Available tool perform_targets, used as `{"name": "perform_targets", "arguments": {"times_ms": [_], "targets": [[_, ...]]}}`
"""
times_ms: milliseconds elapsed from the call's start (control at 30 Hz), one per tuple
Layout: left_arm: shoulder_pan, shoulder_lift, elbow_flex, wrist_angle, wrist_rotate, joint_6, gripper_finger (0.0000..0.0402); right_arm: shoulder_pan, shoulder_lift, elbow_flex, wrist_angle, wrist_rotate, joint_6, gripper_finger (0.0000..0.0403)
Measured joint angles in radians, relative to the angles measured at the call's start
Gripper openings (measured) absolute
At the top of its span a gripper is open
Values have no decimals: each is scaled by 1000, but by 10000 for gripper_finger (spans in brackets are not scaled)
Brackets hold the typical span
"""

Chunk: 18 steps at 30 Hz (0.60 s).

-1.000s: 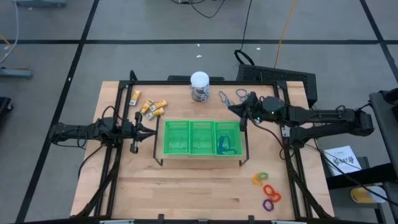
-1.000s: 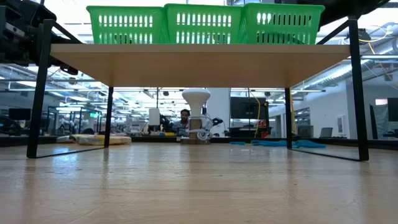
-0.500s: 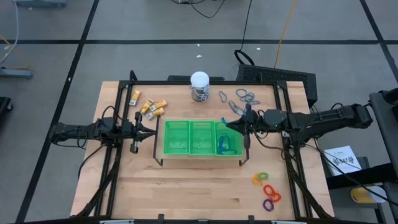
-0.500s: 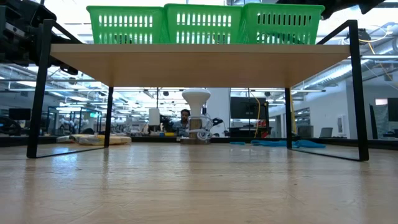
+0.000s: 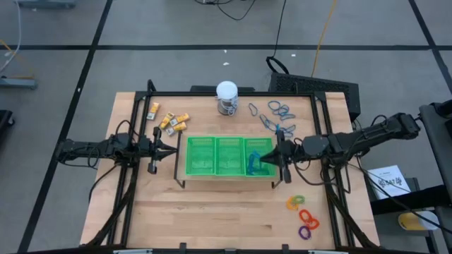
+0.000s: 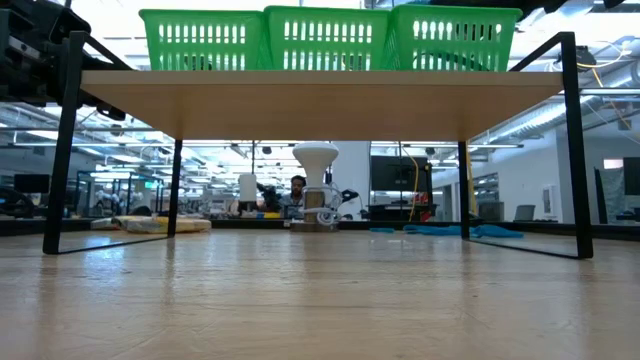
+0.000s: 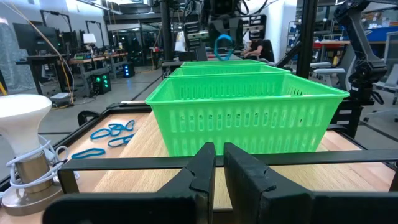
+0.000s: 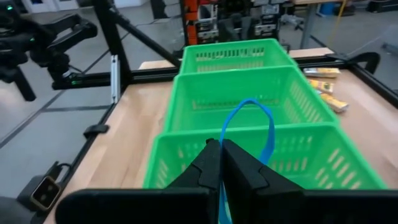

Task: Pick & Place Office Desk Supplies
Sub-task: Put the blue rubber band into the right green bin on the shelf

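The right claw (image 5: pixel 269 156) hangs at the right end of the green tray (image 5: pixel 229 171), its fingers pinched together on a thin blue loop (image 8: pixel 250 138) that stands up between them above the tray's nearest compartment; in the left wrist view the same loop (image 7: pixel 223 46) shows dangling from that claw over the far end of the tray. The tray sits on a raised shelf (image 6: pixel 320 102) with dark legs, standing on the wooden counter (image 5: pixel 212 215). More blue loops already lie in the tray's right compartment (image 5: pixel 257 165). A cluster of blue and grey loops (image 5: pixel 280 109) lies on the counter behind the tray, to the right of the white-topped jar (image 5: pixel 227 97). Small yellow-and-white pieces (image 5: pixel 169 121) lie at the back left of the counter, well apart from the loops. Orange, purple and green rings (image 5: pixel 302 214) lie together near the front right corner. The left claw (image 5: pixel 168 150) waits just beside the tray's left end, its fingers (image 7: pixel 200 169) nearly together with only a narrow gap and nothing between them. A person shows small in the room beyond the counter in the low view.
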Motion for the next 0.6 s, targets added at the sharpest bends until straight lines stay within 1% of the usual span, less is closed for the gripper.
{"name": "perform_targets", "arguments": {"times_ms": [433,600], "targets": [[0,0,0,0,0,0,45,18,0,0,-1,0,-8,5],[0,0,0,0,0,0,45,18,0,0,-1,0,-29,21]]}}
